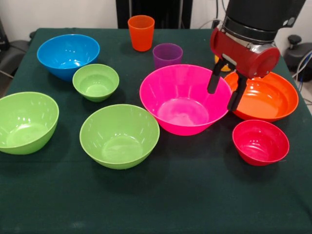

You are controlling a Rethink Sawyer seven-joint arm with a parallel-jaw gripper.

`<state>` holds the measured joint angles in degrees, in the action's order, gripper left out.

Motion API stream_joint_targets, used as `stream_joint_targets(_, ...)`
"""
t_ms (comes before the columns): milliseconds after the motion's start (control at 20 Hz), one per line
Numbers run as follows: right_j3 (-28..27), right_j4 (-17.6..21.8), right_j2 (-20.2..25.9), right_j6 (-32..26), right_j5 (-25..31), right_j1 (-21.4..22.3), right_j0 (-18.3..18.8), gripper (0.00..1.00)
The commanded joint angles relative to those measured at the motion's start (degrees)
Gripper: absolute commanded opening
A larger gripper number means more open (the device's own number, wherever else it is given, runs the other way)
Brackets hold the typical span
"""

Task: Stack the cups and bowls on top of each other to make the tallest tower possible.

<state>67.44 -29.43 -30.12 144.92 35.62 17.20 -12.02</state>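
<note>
Dark green cloth covers the table [195, 195], and behind it there is a pale wall with some black equipment. No tower stands; all the bowls and cups sit apart on the cloth, each with its mouth up. At the far left is the blue bowl [68, 55], and just in front of it the small green bowl [96, 82]. A bigger green bowl [27, 122] lies at the left edge, and another green bowl [119, 136] is near the middle front. The big pink bowl [185, 99] is in the centre. Behind it stands the purple cup [167, 55], and further back the orange cup [141, 32]. On the right is the orange bowl [265, 96], and in front of it the small red bowl [260, 142]. The red and black arm comes down from the top right. Its gripper [224, 92] hangs over the place where the pink bowl's rim and the orange bowl's rim are near each other. The two black fingers [214, 80] are spread apart and hold nothing. A bit of yellow shows behind the gripper; what it is I cannot tell.
</note>
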Motion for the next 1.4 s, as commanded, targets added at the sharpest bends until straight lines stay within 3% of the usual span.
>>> stream_joint_targets(50, 1.3, 4.9, 8.1, -1.0, -1.4, -4.7, 1.5, 1.00)
stream_joint_targets(900, -4.5, 5.1, 7.6, 0.6, 2.1, -8.3, 1.5, 1.00)
stream_joint_targets(1400, -4.1, 5.1, 8.3, -0.9, 4.0, -6.9, 1.7, 1.00)
